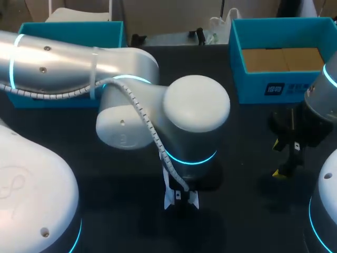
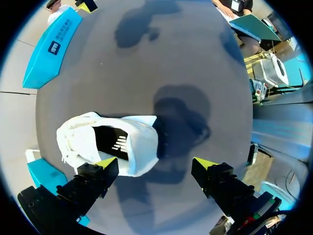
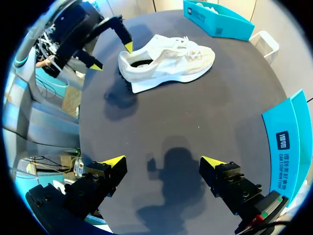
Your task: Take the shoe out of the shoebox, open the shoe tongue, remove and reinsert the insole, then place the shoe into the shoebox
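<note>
White fabric sneaker (image 3: 166,61) stands on dark worktop (image 3: 195,127), heel beside spread left gripper (image 2: 156,163), toe pointing away; right gripper (image 3: 163,161) likewise spread.

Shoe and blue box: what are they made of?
The white lace-up shoe looks like soft matte fabric, going by its dull, slightly wrinkled surface; its thick sole is probably foam or rubber. The teal open-topped shoebox seems to be coated cardboard: smooth coloured walls, plain brown floor inside.
</note>
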`<act>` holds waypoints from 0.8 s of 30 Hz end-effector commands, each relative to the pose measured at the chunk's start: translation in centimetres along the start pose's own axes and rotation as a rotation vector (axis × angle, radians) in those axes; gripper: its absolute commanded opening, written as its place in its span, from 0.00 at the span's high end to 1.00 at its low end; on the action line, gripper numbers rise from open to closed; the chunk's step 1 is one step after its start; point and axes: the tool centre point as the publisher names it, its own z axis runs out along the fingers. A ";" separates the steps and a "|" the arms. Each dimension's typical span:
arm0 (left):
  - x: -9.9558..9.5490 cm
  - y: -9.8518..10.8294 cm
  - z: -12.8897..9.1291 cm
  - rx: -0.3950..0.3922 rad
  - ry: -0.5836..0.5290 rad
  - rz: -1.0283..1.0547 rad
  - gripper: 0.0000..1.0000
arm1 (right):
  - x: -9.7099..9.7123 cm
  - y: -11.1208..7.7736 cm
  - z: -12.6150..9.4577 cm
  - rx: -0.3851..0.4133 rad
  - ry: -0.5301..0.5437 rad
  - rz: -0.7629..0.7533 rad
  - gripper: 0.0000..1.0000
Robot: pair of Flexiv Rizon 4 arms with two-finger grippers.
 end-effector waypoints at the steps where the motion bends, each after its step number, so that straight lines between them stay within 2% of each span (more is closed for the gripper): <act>1: -0.5 -0.6 1.1 -0.003 0.017 -0.001 0.00 | 0.1 0.0 0.1 0.001 -0.003 0.001 0.00; 5: -1.1 -0.9 2.0 -0.002 0.036 0.004 0.00 | 0.1 0.0 0.1 0.001 -0.003 0.001 0.00; 17: -0.7 -1.2 4.7 -0.005 0.095 0.032 0.00 | 0.1 0.0 0.1 0.001 -0.003 0.001 0.00; 18: -0.6 -1.2 4.8 -0.004 0.096 0.035 0.01 | 0.1 0.0 0.1 0.001 -0.003 0.001 0.00; 19: -0.6 -1.2 4.9 -0.004 0.098 0.036 0.07 | 0.1 0.0 0.1 0.001 -0.003 0.001 0.00; 21: -0.5 -1.2 5.2 -0.004 0.101 0.038 0.11 | 0.1 0.0 0.1 0.001 -0.003 0.001 0.00; 23: -0.4 -1.1 5.3 -0.003 0.105 0.037 0.21 | 0.1 0.0 0.1 0.001 -0.003 0.001 0.00; 24: -0.4 -1.0 5.4 -0.001 0.107 0.035 0.22 | 0.1 0.0 0.1 0.001 -0.003 0.001 0.00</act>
